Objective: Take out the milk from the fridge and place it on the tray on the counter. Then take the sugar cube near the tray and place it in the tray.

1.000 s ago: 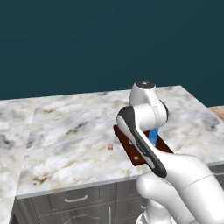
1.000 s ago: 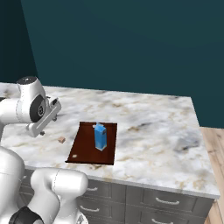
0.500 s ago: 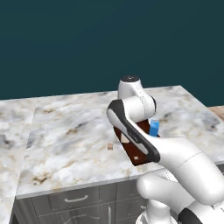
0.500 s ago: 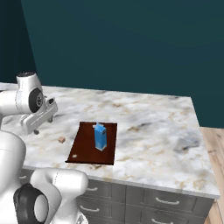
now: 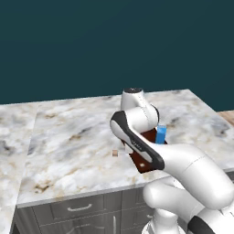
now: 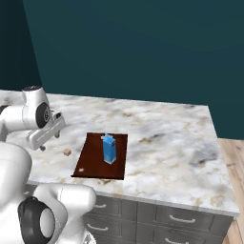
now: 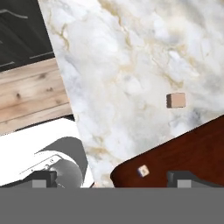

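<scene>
The blue milk (image 6: 109,148) carton stands upright in the dark reddish-brown tray (image 6: 95,159) on the marble counter (image 6: 162,143); its top shows past my arm as the milk (image 5: 161,135). The beige sugar cube (image 6: 67,152) lies on the counter just left of the tray, apart from it. My gripper (image 6: 43,146) hangs open above the counter left of the cube. In the hand view the sugar cube (image 7: 176,100) lies ahead of my open gripper (image 7: 113,178), beside the tray (image 7: 188,148) corner. The fridge is out of view.
A small pale mark (image 7: 142,171) sits near the tray's corner. The counter's front edge (image 7: 61,100) drops to grey drawer fronts (image 6: 181,219) and a wooden floor (image 7: 30,96). A dark teal wall (image 6: 133,47) stands behind the counter.
My arm has swung left, away from the tray and toward the sugar cube. The gripper has stayed open. The milk and the cube have not moved.
</scene>
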